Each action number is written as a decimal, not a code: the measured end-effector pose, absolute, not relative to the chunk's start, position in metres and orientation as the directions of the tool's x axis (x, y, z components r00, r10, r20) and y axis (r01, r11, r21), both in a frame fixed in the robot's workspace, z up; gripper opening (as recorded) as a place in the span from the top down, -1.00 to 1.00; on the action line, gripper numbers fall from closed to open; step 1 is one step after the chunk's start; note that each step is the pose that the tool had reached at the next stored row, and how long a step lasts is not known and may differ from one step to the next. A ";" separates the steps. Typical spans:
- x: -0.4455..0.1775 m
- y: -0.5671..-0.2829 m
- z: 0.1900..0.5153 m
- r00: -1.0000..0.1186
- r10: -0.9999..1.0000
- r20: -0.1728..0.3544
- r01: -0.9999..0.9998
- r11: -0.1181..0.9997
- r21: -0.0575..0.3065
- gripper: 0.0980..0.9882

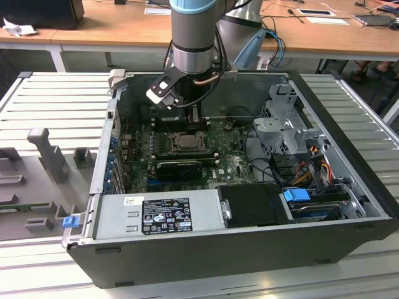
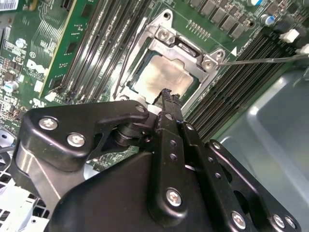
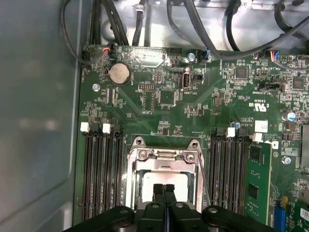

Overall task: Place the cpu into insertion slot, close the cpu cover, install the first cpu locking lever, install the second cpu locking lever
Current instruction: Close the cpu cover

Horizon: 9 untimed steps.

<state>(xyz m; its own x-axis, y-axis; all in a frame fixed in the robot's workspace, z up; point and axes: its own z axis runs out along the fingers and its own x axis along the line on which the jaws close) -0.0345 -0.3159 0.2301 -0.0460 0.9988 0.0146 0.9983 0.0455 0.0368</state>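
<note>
One open computer case lay on its side on a ribbed metal table, seen from the exterior view. The arm reached straight down into it, above the green circuit board. In the first wrist view, rows of long black memory slots flanked a square socket on that board.

The cover, a thin metal frame with a wide window, lay flat over the socket. The chip sat inside, and its pale face showed through the window in both wrist views. A thin metal lever angled away from one corner of the cover, out across the memory slots.

The gripper hung right over the chip with its two black fingers pressed together and nothing between them. In the second wrist view its tip stood over the chip's near edge. Whether it touched the metal could not be told.
</note>
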 end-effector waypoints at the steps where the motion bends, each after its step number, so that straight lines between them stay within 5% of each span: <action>1: -0.036 -0.316 0.230 -0.046 0.999 0.015 0.998 0.046 0.037 0.98; 9: -0.046 -0.316 0.230 -0.046 0.999 0.015 0.998 0.045 0.037 0.98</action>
